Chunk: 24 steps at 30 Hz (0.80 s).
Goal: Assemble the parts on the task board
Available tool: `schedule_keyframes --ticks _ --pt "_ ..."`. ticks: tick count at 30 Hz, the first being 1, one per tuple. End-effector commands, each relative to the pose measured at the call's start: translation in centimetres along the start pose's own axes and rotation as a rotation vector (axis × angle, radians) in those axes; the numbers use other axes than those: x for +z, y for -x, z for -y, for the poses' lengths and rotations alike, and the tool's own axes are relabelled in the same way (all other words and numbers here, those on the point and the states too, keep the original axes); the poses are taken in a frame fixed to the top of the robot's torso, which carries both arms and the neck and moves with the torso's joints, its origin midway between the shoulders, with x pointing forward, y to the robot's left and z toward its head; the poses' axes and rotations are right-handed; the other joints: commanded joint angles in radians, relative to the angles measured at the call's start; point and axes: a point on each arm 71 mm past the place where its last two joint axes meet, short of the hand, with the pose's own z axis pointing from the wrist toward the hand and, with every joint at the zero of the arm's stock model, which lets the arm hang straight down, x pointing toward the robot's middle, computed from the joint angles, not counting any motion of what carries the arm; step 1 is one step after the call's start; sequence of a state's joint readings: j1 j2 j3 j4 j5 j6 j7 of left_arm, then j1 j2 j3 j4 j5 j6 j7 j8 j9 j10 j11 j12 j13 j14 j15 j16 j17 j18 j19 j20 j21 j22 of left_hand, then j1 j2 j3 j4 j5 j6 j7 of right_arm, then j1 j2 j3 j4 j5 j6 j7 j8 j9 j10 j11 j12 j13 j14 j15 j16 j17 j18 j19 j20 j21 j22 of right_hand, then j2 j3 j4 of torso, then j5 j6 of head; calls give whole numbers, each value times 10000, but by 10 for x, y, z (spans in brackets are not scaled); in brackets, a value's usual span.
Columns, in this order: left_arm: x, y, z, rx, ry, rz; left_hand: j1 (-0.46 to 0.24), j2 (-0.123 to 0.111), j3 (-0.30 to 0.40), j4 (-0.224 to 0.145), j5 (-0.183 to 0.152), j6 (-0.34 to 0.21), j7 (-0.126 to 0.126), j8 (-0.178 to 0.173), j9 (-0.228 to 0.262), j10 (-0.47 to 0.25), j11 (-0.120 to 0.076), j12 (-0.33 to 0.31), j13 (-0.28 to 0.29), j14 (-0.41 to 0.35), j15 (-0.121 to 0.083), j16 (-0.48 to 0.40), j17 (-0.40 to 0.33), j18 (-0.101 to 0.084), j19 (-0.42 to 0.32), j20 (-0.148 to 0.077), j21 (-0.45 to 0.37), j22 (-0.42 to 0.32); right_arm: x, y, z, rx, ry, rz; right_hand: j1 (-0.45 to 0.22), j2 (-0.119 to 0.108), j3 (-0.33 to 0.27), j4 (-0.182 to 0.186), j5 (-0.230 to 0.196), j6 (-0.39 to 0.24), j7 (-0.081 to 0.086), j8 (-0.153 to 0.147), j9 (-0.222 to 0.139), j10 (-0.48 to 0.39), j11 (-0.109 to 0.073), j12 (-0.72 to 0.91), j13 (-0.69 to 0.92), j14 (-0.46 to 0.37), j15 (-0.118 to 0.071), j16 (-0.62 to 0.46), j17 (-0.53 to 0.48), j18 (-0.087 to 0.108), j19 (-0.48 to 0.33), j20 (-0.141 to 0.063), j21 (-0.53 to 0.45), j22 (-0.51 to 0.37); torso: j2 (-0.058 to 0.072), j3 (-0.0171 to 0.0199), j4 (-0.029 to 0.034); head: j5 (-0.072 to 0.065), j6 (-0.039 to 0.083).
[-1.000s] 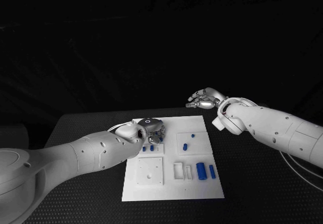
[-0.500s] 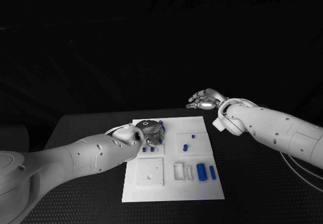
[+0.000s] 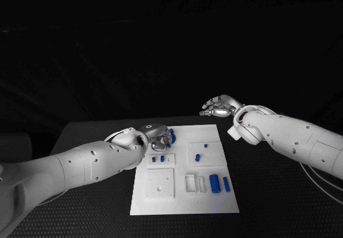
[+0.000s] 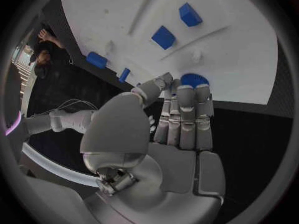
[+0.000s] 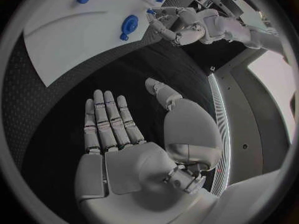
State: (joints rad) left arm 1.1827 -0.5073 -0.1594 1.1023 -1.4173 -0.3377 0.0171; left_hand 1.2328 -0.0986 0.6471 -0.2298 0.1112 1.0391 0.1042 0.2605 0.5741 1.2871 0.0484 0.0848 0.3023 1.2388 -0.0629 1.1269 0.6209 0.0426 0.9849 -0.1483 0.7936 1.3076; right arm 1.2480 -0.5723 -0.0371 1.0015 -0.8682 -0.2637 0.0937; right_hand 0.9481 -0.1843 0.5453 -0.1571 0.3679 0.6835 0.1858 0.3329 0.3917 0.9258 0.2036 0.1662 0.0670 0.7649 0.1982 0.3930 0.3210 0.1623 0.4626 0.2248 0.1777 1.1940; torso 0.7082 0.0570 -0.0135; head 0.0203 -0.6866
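Note:
The white task board (image 3: 186,198) lies in the middle of the black table. My left hand (image 3: 152,137) hovers at its far left corner, fingers curled and side by side (image 4: 184,119), with their tips just short of a round blue part (image 4: 195,78) that sits on the board (image 3: 170,133). A small blue part is pinched between its thumb and fingertips. Several small blue parts stand on the board: two pegs (image 3: 157,159), one (image 3: 197,156), and two longer ones (image 3: 213,181) at the near right. My right hand (image 3: 218,106) hangs beyond the board's far right corner, palm bare and fingers side by side.
A recessed square (image 3: 158,182) and a white slot block (image 3: 189,181) take up the board's near half. Black table (image 3: 85,144) surrounds the board on both sides. From the right wrist view, the left hand (image 5: 181,27) shows beside the blue round part (image 5: 131,22).
My left hand has risen a little and moved leftward over the board's far left corner, uncovering the round blue part there. The right hand has barely moved.

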Motion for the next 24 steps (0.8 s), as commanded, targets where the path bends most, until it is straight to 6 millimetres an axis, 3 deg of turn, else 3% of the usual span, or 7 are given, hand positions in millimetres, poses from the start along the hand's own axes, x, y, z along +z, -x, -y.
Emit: schedule_keyframes --ticks 1,13,24 --pt "-4 6 -2 -350 16 100 -67 26 47 -4 34 85 19 34 -1 86 5 34 -1 64 -5 65 -4 343 46 -73 33 188 0 0 0 -35 42 -72 86 38 -50 -15 64 -44 556 23 -13 93 -2 -50 15 20 15 -39 -11 -132 59 -9 -34 14 0 -9 -2 5 8" --pt "-20 10 -26 -384 515 -110 -70 19 56 -10 36 100 14 39 -6 108 -5 30 -3 90 -15 83 4 339 49 -81 34 188 -2 3 3 -50 -10 -28 89 36 -50 -18 64 -43 555 25 -15 101 -3 -60 16 21 15 -41 -13 -132 62 -10 -44 22 15 -27 -6 31 16" --pt "-19 9 -33 -299 726 -249 -70 21 65 -11 35 103 12 38 -10 115 -8 23 -6 95 -19 86 6 335 45 -85 31 187 -2 2 2 -48 12 -37 91 36 -49 -19 63 -41 554 26 -17 109 -4 -71 16 22 15 -42 -15 -132 66 -10 -54 31 19 -22 -13 84 1"
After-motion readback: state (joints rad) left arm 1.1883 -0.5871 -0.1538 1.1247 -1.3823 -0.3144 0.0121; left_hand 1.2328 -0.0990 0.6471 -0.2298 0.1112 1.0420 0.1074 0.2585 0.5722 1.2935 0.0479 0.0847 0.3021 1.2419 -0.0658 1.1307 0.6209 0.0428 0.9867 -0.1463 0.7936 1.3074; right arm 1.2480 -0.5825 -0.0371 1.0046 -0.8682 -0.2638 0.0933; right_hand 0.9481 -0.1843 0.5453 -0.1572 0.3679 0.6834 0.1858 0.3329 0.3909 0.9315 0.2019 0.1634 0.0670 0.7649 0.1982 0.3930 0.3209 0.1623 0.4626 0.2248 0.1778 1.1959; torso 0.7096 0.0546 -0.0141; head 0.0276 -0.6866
